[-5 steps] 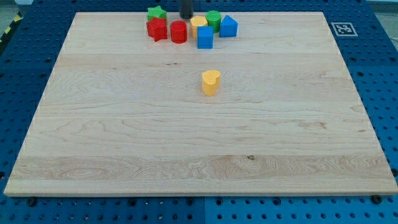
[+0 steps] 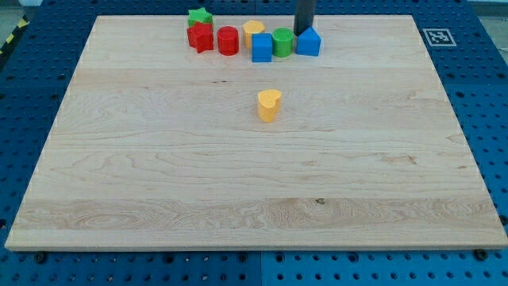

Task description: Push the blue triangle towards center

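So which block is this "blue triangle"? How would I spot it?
Look along the wooden board at the view's top edge, where a row of blocks sits. The blue triangle is the rightmost one, beside the green cylinder, with my tip right behind it. Its peaked top distinguishes it from the blue cube.

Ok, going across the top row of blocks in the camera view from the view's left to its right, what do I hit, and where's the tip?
Red block → red cylinder → yellow hexagon → blue cube → green cylinder → blue triangle. My tip sits just behind the blue triangle, at its upper left edge.
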`<state>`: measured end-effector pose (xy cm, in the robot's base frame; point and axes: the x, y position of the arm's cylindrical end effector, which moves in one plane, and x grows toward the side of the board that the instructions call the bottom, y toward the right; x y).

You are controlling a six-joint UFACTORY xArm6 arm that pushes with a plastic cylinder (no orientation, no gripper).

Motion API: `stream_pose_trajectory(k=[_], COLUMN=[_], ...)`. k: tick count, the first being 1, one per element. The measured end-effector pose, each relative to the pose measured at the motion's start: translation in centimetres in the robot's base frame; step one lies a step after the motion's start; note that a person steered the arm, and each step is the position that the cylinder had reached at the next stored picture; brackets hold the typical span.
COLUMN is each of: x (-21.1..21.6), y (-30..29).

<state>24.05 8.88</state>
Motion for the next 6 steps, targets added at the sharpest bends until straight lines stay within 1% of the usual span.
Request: stream_pose_trajectory(k=[2,5,6], x=[1.5,10.5,11.9], y=[1.7,2.1,2.3])
